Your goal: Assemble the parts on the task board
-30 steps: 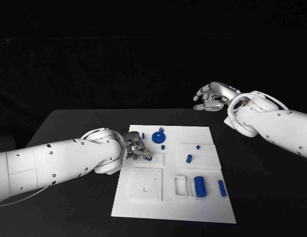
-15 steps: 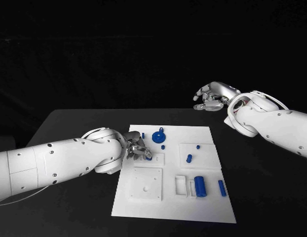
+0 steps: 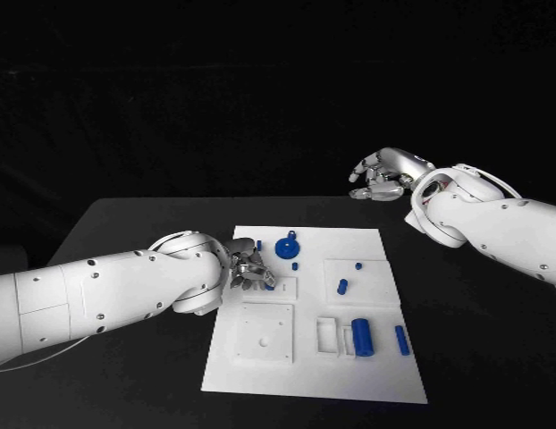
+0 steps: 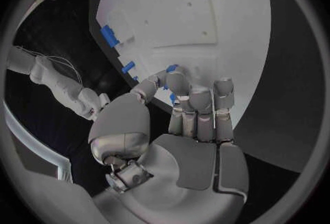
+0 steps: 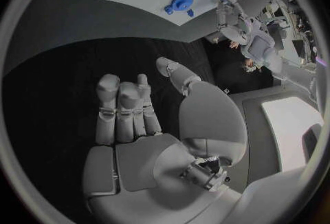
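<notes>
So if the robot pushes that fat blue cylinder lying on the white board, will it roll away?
Probably a little. The blue cylinder looks round and lies on its side, so a sideways push could roll it. It sits by a raised white frame on the task board, which may stop it. It looks stiff and light.

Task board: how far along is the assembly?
Early. Done: some small parts already stand on the task board, including the round gear-like part. In hand: the left hand pinches a small blue part at the board's left side. Left: the large blue cylinder and the slim peg lie loose; the right hand hovers off the board, holding nothing.
</notes>
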Controlling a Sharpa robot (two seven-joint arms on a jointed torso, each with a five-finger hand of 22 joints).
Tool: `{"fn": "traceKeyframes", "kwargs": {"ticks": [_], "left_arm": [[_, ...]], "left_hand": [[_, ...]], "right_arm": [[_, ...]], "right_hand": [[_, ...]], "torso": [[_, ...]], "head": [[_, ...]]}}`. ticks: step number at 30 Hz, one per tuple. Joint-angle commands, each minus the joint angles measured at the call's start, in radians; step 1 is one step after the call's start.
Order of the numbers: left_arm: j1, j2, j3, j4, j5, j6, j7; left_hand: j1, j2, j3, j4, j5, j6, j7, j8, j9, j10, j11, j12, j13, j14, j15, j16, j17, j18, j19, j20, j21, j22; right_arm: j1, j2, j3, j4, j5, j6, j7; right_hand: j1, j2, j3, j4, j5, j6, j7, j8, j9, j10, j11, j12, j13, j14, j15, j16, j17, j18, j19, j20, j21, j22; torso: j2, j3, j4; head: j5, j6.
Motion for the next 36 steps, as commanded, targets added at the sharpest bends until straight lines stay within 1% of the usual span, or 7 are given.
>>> {"fn": "traceKeyframes", "kwargs": {"ticks": [1,10,18,28,32,35,36], "left_arm": [[-0.001,0.006,-0.001,-0.001,-0.001,0.020,0.009],[-0.001,0.013,-0.001,-0.004,-0.003,0.017,0.007],[-0.001,0.019,-0.001,-0.009,-0.011,0.020,0.007],[-0.001,0.021,0.000,-0.012,-0.013,0.033,0.004],[-0.001,0.019,0.000,-0.012,-0.013,0.032,0.001],[-0.001,0.016,0.000,-0.012,-0.013,0.031,-0.002],[-0.001,0.015,0.000,-0.012,-0.013,0.029,-0.002]], "left_hand": [[0.020,0.020,-0.001,0.008,-0.006,0.014,-0.006,-0.005,-0.001,0.002,-0.007,0.004,-0.002,0.023,-0.032,0.002,-0.002,-0.001,0.009,-0.150,-0.001,-0.001],[0.024,0.022,0.002,0.010,-0.013,0.013,-0.007,-0.006,0.000,0.002,-0.007,0.004,-0.002,0.023,-0.032,0.001,-0.002,0.000,0.010,-0.151,-0.001,-0.001],[0.030,0.024,0.003,0.014,-0.044,0.012,-0.006,-0.007,0.002,0.001,-0.007,0.004,-0.003,0.023,-0.032,0.001,-0.003,0.000,0.009,-0.150,-0.002,0.000],[0.030,0.018,0.002,0.017,-0.056,0.011,-0.006,-0.009,0.004,0.001,-0.006,0.004,-0.003,0.022,-0.032,0.001,-0.004,0.000,0.008,-0.150,-0.002,0.001],[0.024,0.005,-0.002,0.030,-0.097,0.006,-0.004,-0.013,0.005,0.000,-0.005,0.003,-0.005,0.020,-0.031,-0.001,-0.006,0.001,0.008,-0.149,-0.004,0.001],[0.013,-0.018,-0.005,0.050,-0.134,-0.004,-0.002,-0.020,0.003,0.000,-0.002,0.002,-0.006,0.018,-0.030,-0.003,-0.008,0.001,0.008,-0.149,-0.006,0.001],[0.006,-0.032,-0.009,0.058,-0.155,-0.010,0.001,-0.024,0.002,-0.001,-0.001,0.001,-0.007,0.017,-0.029,-0.004,-0.009,0.001,0.008,-0.149,-0.007,0.000]], "right_arm": [[0.001,0.002,0.001,0.002,-0.009,0.013,0.005],[0.001,0.005,0.001,0.000,-0.009,0.016,0.005],[0.001,0.005,0.001,0.001,-0.009,0.018,0.005],[0.001,0.004,0.001,0.002,-0.009,0.020,0.004],[0.001,0.004,0.001,0.001,-0.009,0.020,0.005],[0.001,0.003,0.000,0.001,-0.009,0.020,0.005],[0.001,0.003,0.000,0.001,-0.009,0.020,0.005]], "right_hand": [[0.000,-0.012,0.001,0.007,0.004,-0.001,0.005,-0.002,-0.001,-0.003,0.001,-0.001,-0.001,-0.005,-0.002,-0.004,-0.001,0.053,0.001,-0.007,-0.007,0.013],[-0.001,-0.012,0.000,0.008,0.006,-0.001,0.005,-0.002,-0.001,-0.003,0.001,-0.001,-0.001,-0.005,-0.002,-0.004,-0.001,0.053,0.001,-0.007,-0.007,0.013],[-0.002,-0.012,0.000,0.009,0.007,-0.001,0.005,-0.002,-0.001,-0.003,0.001,-0.001,-0.001,-0.005,-0.002,-0.004,-0.001,0.053,0.001,-0.007,-0.007,0.013],[-0.002,-0.012,-0.001,0.009,0.008,-0.001,0.005,-0.002,-0.001,-0.003,0.001,-0.001,-0.002,-0.005,-0.002,-0.004,-0.001,0.053,0.001,-0.006,-0.007,0.013],[-0.003,-0.012,-0.001,0.010,0.008,-0.001,0.005,-0.002,-0.001,-0.003,0.001,-0.001,-0.002,-0.005,-0.002,-0.004,-0.002,0.053,0.001,-0.006,-0.007,0.013],[-0.003,-0.012,-0.001,0.010,0.008,-0.001,0.005,-0.002,-0.001,-0.003,0.001,-0.001,-0.002,-0.005,-0.002,-0.004,-0.002,0.053,0.001,-0.006,-0.007,0.013],[-0.003,-0.012,-0.001,0.010,0.008,-0.001,0.005,-0.002,-0.001,-0.003,0.001,-0.001,-0.002,-0.005,-0.002,-0.004,-0.002,0.053,0.001,-0.006,-0.007,0.013]], "torso": [[0.000,0.0001,0.0001],[0.000,-0.0002,0.0003],[0.000,-0.0003,-0.0002],[0.000,-0.0005,0.0001],[0.000,-0.0007,0.0003],[0.000,-0.0008,-0.0003],[0.000,-0.0008,-0.0004]], "head": [[0.000,0.000],[0.000,0.001],[-0.001,0.001],[-0.002,0.001],[-0.003,0.002],[-0.003,0.001],[-0.003,0.001]]}}
